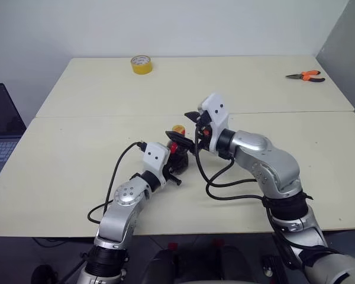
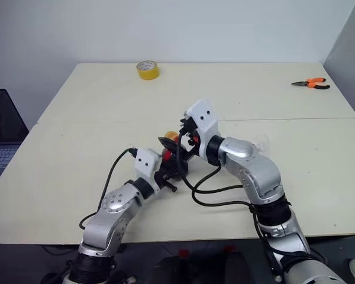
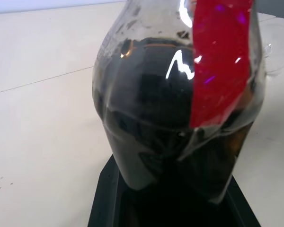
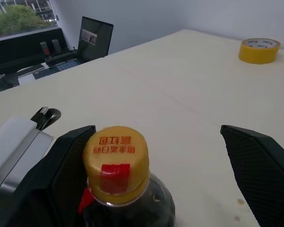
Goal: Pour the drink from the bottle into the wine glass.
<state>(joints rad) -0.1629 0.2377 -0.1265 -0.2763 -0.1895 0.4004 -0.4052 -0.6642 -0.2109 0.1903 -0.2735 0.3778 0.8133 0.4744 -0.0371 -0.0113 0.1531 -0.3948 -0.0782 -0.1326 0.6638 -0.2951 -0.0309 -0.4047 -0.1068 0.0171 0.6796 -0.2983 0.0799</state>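
My left gripper (image 1: 178, 155) is shut on the lower body of the bottle (image 3: 180, 94), which it holds upright over the middle of the table (image 1: 77, 154). The bottle is clear, with a red label and a yellow cap (image 4: 116, 158). The dark brown drink (image 3: 146, 109) fills most of it. My right gripper (image 4: 156, 130) is open and level, its fingers (image 4: 260, 165) standing wide on either side of the cap without touching it. Past the bottle, a clear rounded piece of the wine glass (image 3: 278, 49) peeks out; the rest is hidden.
At the table's far edge lies a yellow tape roll (image 1: 141, 64), and orange-handled pliers (image 1: 306, 76) rest at the far right. A laptop (image 1: 0, 127) sits off the table's left side. Black cables (image 1: 225, 183) hang from both wrists over the near table.
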